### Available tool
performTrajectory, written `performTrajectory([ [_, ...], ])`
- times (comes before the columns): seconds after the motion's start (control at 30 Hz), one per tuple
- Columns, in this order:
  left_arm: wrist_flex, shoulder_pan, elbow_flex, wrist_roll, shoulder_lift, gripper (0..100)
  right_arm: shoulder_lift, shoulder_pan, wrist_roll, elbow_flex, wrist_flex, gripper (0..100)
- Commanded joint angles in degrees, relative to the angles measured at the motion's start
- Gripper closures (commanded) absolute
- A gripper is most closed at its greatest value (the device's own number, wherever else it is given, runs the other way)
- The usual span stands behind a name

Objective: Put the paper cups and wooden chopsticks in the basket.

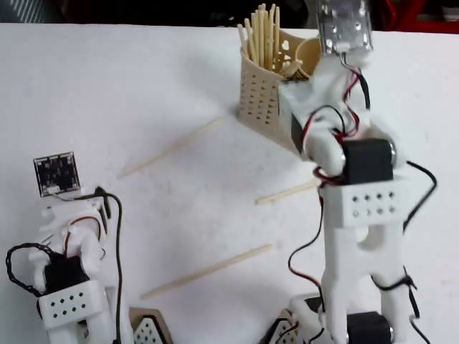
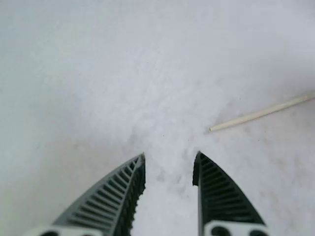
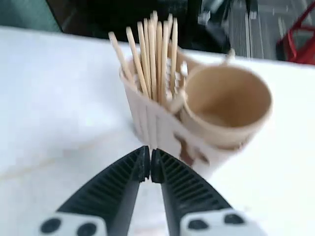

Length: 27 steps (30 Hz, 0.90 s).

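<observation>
- Cream perforated plastic basket [image 1: 259, 97] stands near the far edge of the white table [image 1: 129, 79]. A bundle of thin wooden chopsticks [image 1: 264, 36] stands upright in it.
- Tan paper cup [image 3: 227, 104] is in the basket too, right beside the bundle and standing mouth up, so the right wrist view looks into its open mouth.
- Right gripper [image 3: 149, 160]: black ribbed fingers pressed together with nothing between them, tips pointing at the basket's wall from just in front of it.
- Left gripper [image 2: 170, 162]: fingers spread apart, nothing in them, aimed down at bare table. A chopstick tip [image 2: 261, 113] lies near them, not touching.
- Still out on the table in the high view:
  - first loose chopstick [image 1: 172, 148], off to the left of the basket
  - second loose chopstick [image 1: 287, 192], partly tucked under the right arm
  - third loose chopstick [image 1: 208, 271], nearer the arm bases, between the two arms
- The left arm sits folded at the near left corner — well apart from the basket.
</observation>
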Motion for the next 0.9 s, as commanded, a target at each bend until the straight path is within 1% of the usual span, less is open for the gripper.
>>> performTrajectory([
  [0.0,-1.41,-0.13,-1.49,0.62,-0.75,83,-3.30,4.53,-0.88,-0.88,7.52,98.1],
  [0.13,-1.76,-0.13,-0.97,0.62,-0.75,83,-3.21,13.58,-5.36,-0.88,10.42,98.1],
  [0.3,-1.76,-0.13,-0.97,0.62,-0.75,83,1.89,25.80,-10.81,0.26,10.33,98.1],
  [0.4,-1.76,-0.13,-0.97,0.62,-0.75,83,7.87,29.67,-12.48,2.29,10.24,95.6],
  [0.53,-1.76,-0.13,-0.97,0.62,-0.75,83,17.80,32.92,-17.67,3.43,9.63,83.8],
  [0.57,-1.76,-0.13,-0.97,0.62,-0.75,83,20.00,33.27,-18.55,3.43,8.66,82.2],
  [0.7,-1.76,-0.13,-0.88,0.62,-0.75,83,27.38,33.19,-21.54,3.43,3.21,81.9],
  [0.87,-1.76,-0.04,-0.88,0.62,-0.75,83,34.24,31.43,-24.44,3.43,-3.82,81.9],
])
